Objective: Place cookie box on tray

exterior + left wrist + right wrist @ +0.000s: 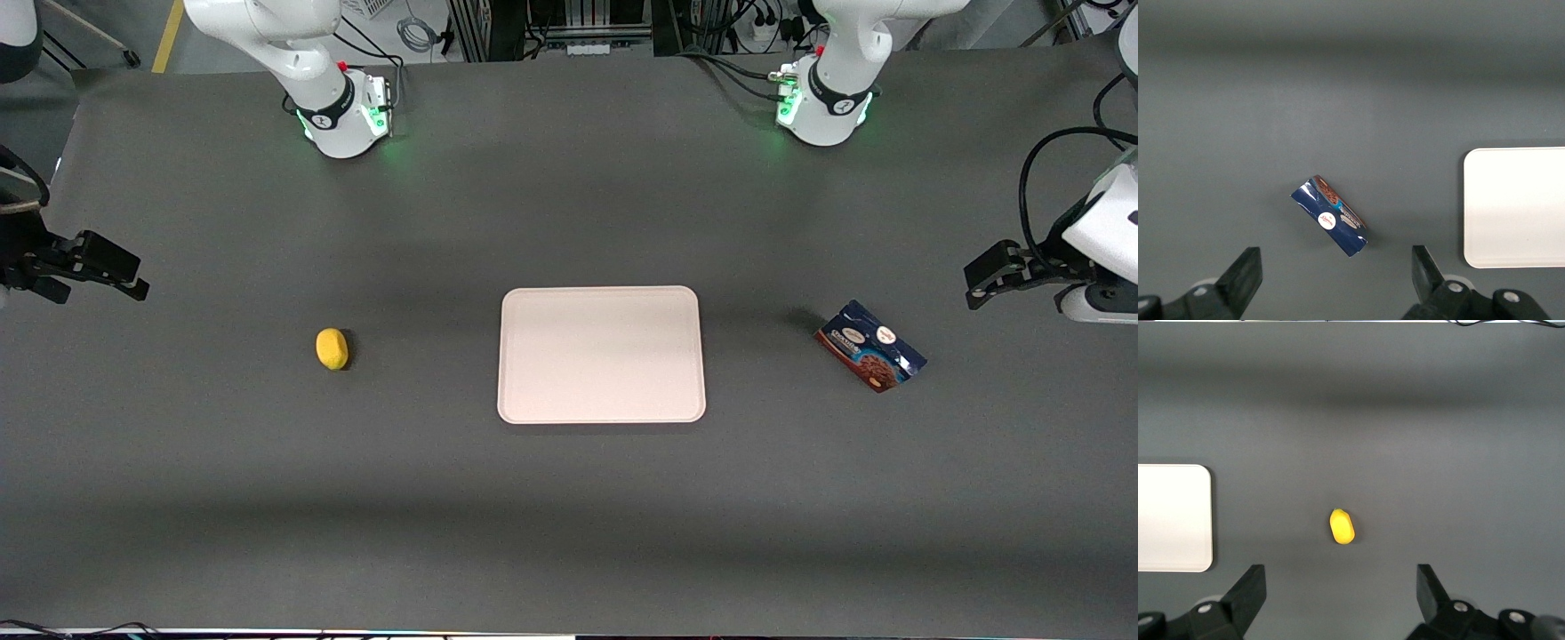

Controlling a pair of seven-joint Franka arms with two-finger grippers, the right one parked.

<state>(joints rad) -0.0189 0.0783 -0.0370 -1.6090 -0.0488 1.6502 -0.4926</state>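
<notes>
1. The cookie box (871,346) lies flat on the dark grey table (569,498), toward the working arm's end, well apart from the tray (601,354).
2. The box sits askew to the table's edges: 1 corner points toward the front camera and 1 toward the arm bases. Its dark blue face is up, with a red-brown strip along 1 long edge, 2 white oval logos and a chocolate cookie picture.
3. The tray, pale pinkish-cream with rounded corners and a low rim, rests about mid-table with its sides square to the table's edges. Nothing lies on it.
4. The gripper (976,284) of the left arm hangs above the table near the working arm's end edge, a little farther from the front camera than the box and not touching it.
5. In the left wrist view the gripper (1335,273) has its jaws spread wide, holding nothing; the 2 black fingers (1245,270) frame bare table, with the cookie box (1330,215) near them and the tray (1515,207) off to 1 side.
6. A small yellow lump (332,348) sits toward the parked arm's end of the table, well apart from the tray, about as far from the front camera as the box; the right wrist view shows the yellow lump (1342,526) too.
</notes>
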